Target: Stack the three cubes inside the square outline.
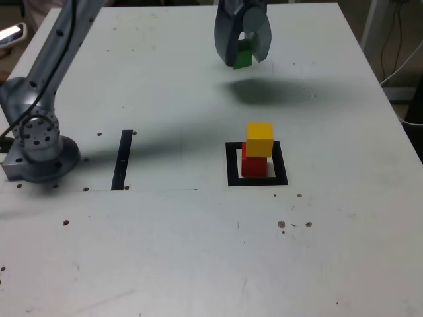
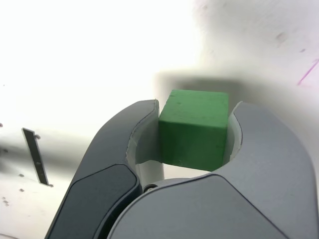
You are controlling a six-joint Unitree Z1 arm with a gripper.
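Green cube (image 2: 194, 127) sits pinched between the two grey jaws of the tool (image 1: 243, 54), which press against its two opposite sides; in the wrist view its top face and front face show clear between them. In the exterior view the tool hangs near the far edge of the counter (image 1: 198, 251) with the cube raised off the surface, and a dark shadow lies on the counter just below and toward that view's right. Nearer the camera, well apart from the tool, lies the square outline (image 1: 256, 179), a thick black frame with a white centre. Inside it stands the red cube (image 1: 254, 165), and the yellow cube (image 1: 260, 139) rests on top of it, shifted a little toward the exterior view's right. Toward that view's left lies a thin black strip (image 1: 122, 160), and beyond it stands the arm's grey base (image 1: 39, 148), at the counter's left edge.
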